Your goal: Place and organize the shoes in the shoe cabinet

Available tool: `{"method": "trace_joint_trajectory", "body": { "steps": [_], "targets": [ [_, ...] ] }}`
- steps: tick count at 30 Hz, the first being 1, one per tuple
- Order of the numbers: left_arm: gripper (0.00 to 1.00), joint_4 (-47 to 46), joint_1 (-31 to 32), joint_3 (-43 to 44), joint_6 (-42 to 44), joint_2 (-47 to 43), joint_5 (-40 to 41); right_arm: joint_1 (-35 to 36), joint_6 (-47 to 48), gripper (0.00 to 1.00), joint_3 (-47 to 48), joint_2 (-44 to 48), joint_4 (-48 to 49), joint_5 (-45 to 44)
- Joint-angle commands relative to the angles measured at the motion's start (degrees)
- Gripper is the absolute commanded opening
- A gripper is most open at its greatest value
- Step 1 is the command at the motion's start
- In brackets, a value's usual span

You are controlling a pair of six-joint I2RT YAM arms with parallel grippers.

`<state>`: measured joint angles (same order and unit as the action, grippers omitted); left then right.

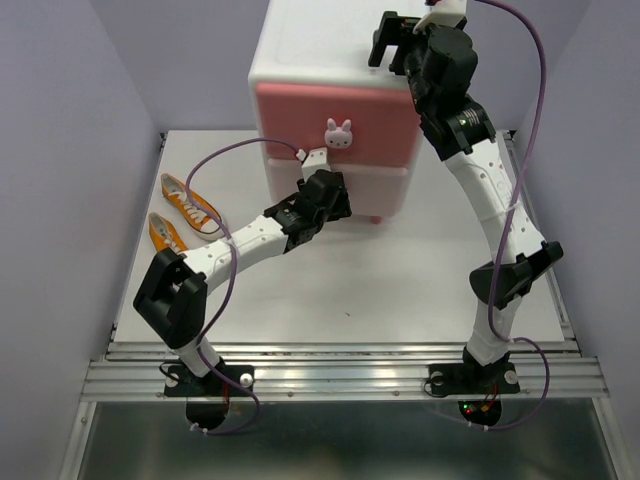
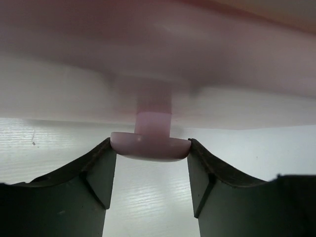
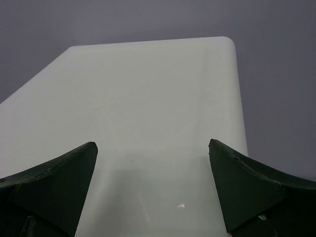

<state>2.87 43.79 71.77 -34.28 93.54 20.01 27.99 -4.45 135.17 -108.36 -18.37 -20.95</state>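
Note:
The white shoe cabinet [image 1: 300, 50] stands at the back centre, with a deep pink upper drawer [image 1: 300, 115] and a pale lower drawer [image 1: 385, 188]. My left gripper [image 1: 330, 190] is at the lower drawer front. In the left wrist view its fingers [image 2: 101, 170] close on both sides of the pale knob [image 2: 150, 146]. My right gripper [image 1: 395, 42] is open and empty over the cabinet top [image 3: 148, 98]. Two orange shoes [image 1: 188, 200] lie on the table at the left. The black shoes are out of view.
A bunny knob [image 1: 338, 132] sits on the upper drawer. The white table [image 1: 400, 290] is walled by purple panels on both sides. A metal rail [image 1: 340, 375] runs along the near edge by the arm bases.

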Motion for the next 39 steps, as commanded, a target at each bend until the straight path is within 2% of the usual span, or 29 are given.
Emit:
{"method": "trace_joint_trajectory", "body": {
  "steps": [1, 2, 6, 11, 13, 16, 19, 20, 22, 23, 24, 30, 33, 37, 38, 39],
  "targets": [
    [0.46, -7.09, -2.13, 3.21, 3.7, 0.69, 2.31, 1.02, -5.13, 1.0, -5.27, -5.73, -16.43, 2.05],
    [0.3, -7.18, -2.13, 2.94, 3.87, 0.51, 2.23, 1.02, -5.31, 1.0, -5.45, -5.73, -16.52, 2.14],
    [0.0, -5.78, -2.04, 1.89, 3.09, -1.33, 2.05, 1.02, -5.05, 1.0, -6.32, -5.55, -16.52, 1.62],
    [0.0, -3.85, -0.47, -7.59, -2.53, -10.64, 2.49, 1.02, -4.69, 1.0, -6.24, -6.08, -16.52, 0.56],
    [0.0, -2.27, 2.16, -11.72, -5.0, -15.65, 4.24, 1.02, -4.69, 1.0, -6.15, -6.43, -16.52, 0.47],
    [0.0, 4.76, 8.04, -15.94, -12.27, -21.53, 9.77, 1.02, -4.26, 1.0, -6.76, -6.17, -16.52, 0.74],
    [0.0, 12.92, 10.87, -18.93, -17.47, -26.45, 12.24, 0.49, -4.25, 1.0, -8.96, -5.12, -16.52, 0.21],
    [0.0, 18.43, 12.7, -19.29, -20.27, -27.52, 12.16, 0.49, -4.25, 1.0, -9.4, -4.94, -16.52, 0.29],
    [0.0, 22.33, 16.39, -20.35, -28.18, -29.8, 12.33, 0.49, -3.99, 1.0, -9.93, -4.76, -16.43, 0.38],
    [0.0, 26.53, 21.29, -21.4, -31.6, -31.56, 13.12, 0.49, -3.82, 1.0, -10.02, -4.85, -16.43, 0.12],
    [0.0, 28.31, 23.34, -21.84, -36.77, -32.1, 13.65, 0.49, -3.73, 1.0, -10.02, -5.02, -16.43, -0.05],
    [0.0, 43.34, 35.02, -21.75, -49.02, -31.13, 12.43, -0.04, -3.29, 1.0, -9.32, -6.43, -15.64, 0.21],
    [0.0, 44.76, 38.2, -24.56, -53.94, -34.81, 11.11, -0.56, -3.29, 1.0, -8.88, -7.13, -15.55, 0.9],
    [0.01, 45.46, 38.83, -23.26, -55.02, -37.55, 12.24, -0.57, -3.81, 1.0, -8.44, -7.48, -15.38, 1.79],
    [0.04, 45.55, 38.74, -21.86, -54.32, -37.46, 13.03, -0.57, -3.81, 1.0, -8.35, -7.48, -15.38, 1.79],
    [0.12, 46.68, 38.74, -20.11, -53.18, -37.2, 14.25, -0.57, -3.9, 1.0, -8.0, -7.57, -15.38, 1.79]
  ]
}}
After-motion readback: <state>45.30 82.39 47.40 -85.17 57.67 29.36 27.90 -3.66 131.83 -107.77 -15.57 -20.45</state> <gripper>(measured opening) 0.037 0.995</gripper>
